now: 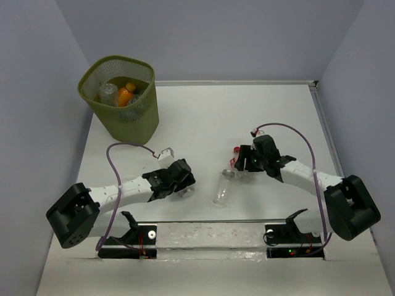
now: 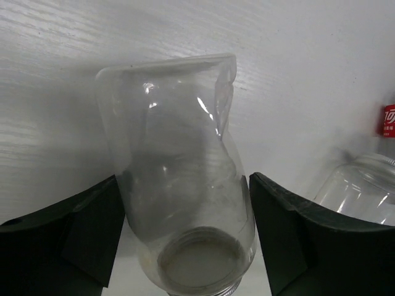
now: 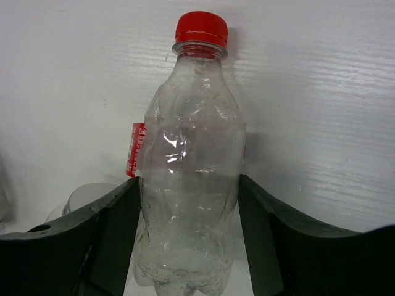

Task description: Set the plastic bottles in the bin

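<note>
My left gripper [image 1: 183, 184] is low over the table, closing on a clear, capless, crumpled bottle [image 2: 179, 185]; in the left wrist view both fingers [image 2: 92, 228] are at its sides. My right gripper [image 1: 242, 161] is closing on a clear red-capped bottle [image 3: 188, 179] with a red label, its cap pointing away from the wrist. A third clear bottle [image 1: 222, 188] lies on the table between the grippers and shows in the left wrist view [image 2: 364, 191]. The olive-green mesh bin [image 1: 126, 123] stands at the far left and holds an orange bottle [image 1: 126, 94] and clear ones [image 1: 108, 92].
The white table [image 1: 203, 117] has grey walls on the left, back and right. A raised rail runs along its right edge [image 1: 326, 135]. The arm bases and cables sit at the near edge.
</note>
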Motion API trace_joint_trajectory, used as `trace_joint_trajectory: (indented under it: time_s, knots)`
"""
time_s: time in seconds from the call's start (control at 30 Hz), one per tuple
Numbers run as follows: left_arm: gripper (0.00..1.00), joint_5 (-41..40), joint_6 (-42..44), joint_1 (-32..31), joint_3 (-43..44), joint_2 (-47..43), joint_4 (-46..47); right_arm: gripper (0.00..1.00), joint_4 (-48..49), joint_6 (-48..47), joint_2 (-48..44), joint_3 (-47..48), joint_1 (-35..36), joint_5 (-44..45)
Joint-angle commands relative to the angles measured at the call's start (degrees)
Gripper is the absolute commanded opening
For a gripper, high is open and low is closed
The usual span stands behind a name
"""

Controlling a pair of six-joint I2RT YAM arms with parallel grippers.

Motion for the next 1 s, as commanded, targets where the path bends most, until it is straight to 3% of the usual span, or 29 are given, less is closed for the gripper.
trace_joint_trajectory:
  time_s: [0.0,0.1,0.27,0.47,0.77,0.97]
  knots:
    - [0.76,-5.1,3.7,-0.2,2.8,-1.8,0.3,0.58,3.0,0.7,-2.0,-0.8,-0.3,1.3]
    - [0.63,-7.6,7.5,-0.2,6.6,-3.1,-2.1,0.51,3.1,0.8,-2.6,-1.0,-0.3,2.1]
    - [0.62,-14.4,15.8,0.0,19.6,-6.5,-7.3,0.45,3.1,0.1,-8.7,-0.8,-0.3,7.0]
    - [0.62,-15.6,30.4,5.0,35.6,-8.1,-5.4,0.44,3.2,-1.1,-16.5,-0.1,-0.3,7.9]
    - [0.62,-15.0,44.2,24.1,61.2,0.7,-2.2,0.43,6.6,-0.6,-24.0,3.1,-0.3,3.3]
    - [0.62,-12.5,45.8,37.9,65.4,9.5,-2.9,0.43,9.1,0.6,-23.8,6.2,0.3,-1.5]
